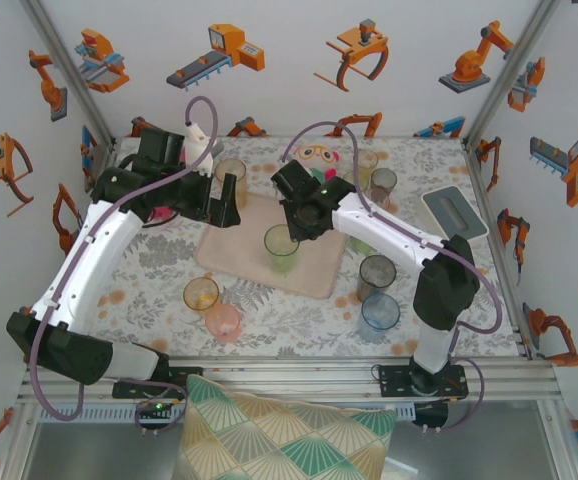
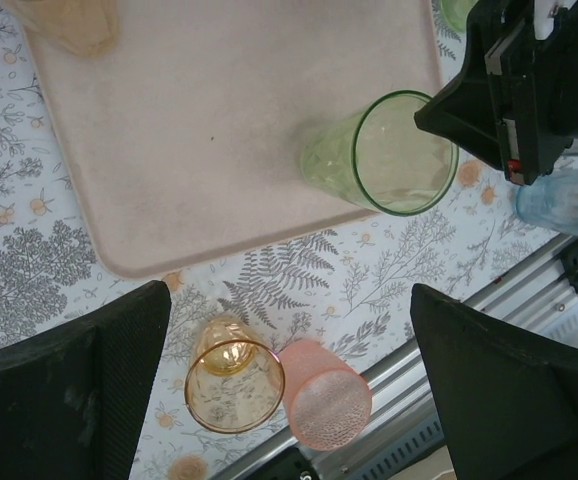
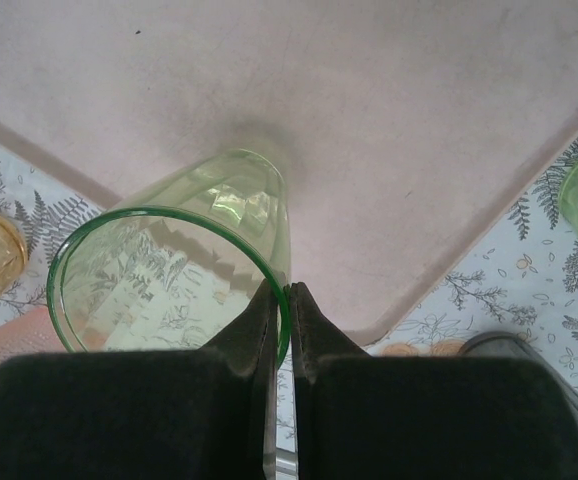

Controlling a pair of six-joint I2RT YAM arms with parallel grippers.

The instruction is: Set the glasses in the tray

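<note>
The beige-pink tray [image 1: 244,262] lies mid-table. A green glass [image 1: 281,246] stands upright on its near part, and my right gripper [image 1: 295,228] is shut on its rim; in the right wrist view the fingers pinch the glass wall [image 3: 169,285] at the gripper [image 3: 287,292], one inside, one outside. My left gripper [image 1: 221,203] hangs open over the tray's far left corner; between its fingers [image 2: 69,395], far below, are an amber glass [image 2: 231,375] and an upturned pink glass [image 2: 324,398] on the tablecloth. Grey [image 1: 377,272] and blue [image 1: 380,312] glasses stand right of the tray.
More glasses stand at the back: an amber one [image 1: 231,172] and two at the back right [image 1: 383,184]. A plush toy [image 1: 319,158] sits behind the right arm, a grey-white box [image 1: 454,212] at far right. A metal rail [image 1: 319,370] edges the table front.
</note>
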